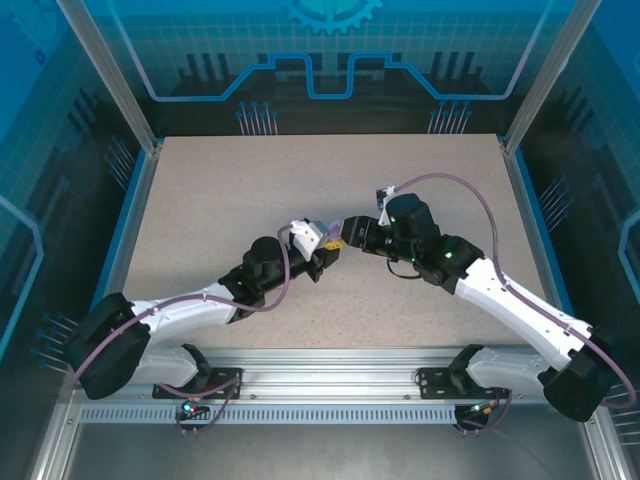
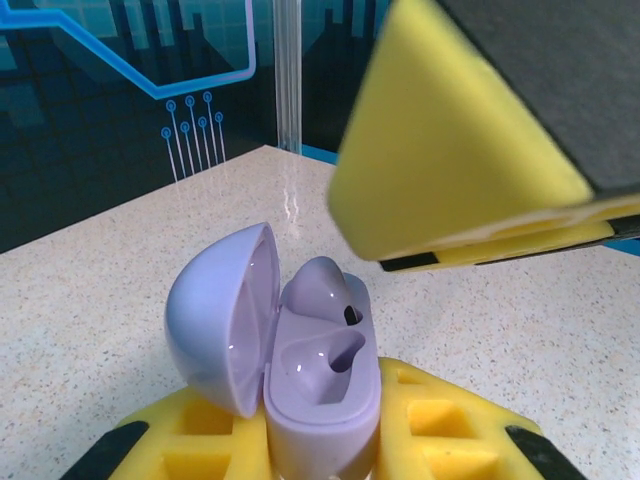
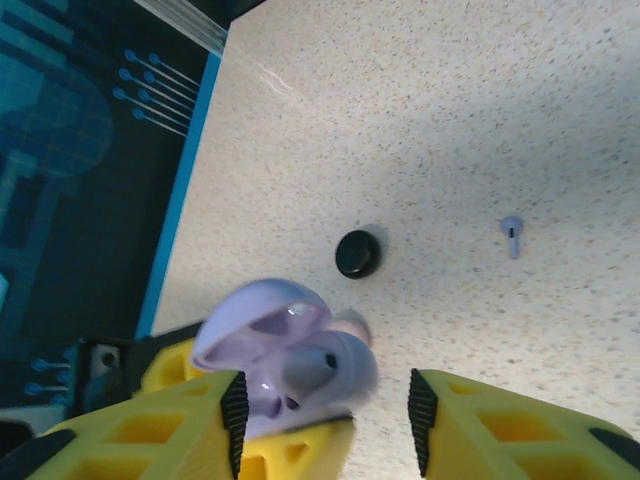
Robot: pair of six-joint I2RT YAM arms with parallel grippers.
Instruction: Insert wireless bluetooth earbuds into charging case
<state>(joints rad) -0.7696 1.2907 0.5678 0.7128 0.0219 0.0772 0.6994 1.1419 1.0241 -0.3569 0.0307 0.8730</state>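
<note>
When seen from above, at the left: the left gripper, stretched from the near-left corner to about the middle of the table. Clenched on the lilac charging case, with its yellow fingers pressing the base from both sides, clear in the left wrist view. Case held upright, with the lid swung open to the left side. Inside the far socket, seemingly a seated earbud, lilac, with a small dark spot on it; just in front of it, a second socket, hollow. Directly to the right, tip to tip with the left one, the right gripper. Released: yellow fingers partly open, nothing grasped between them. One yellow pad of it hanging just above the open case, near but apart from it. Farther right, in the right wrist view, lying on the table: a black round case, and then, well apart from it, a loose earbud, lilac, with the stem pointing to the bottom of the picture. Both resting away from the held case, beyond it.
</note>
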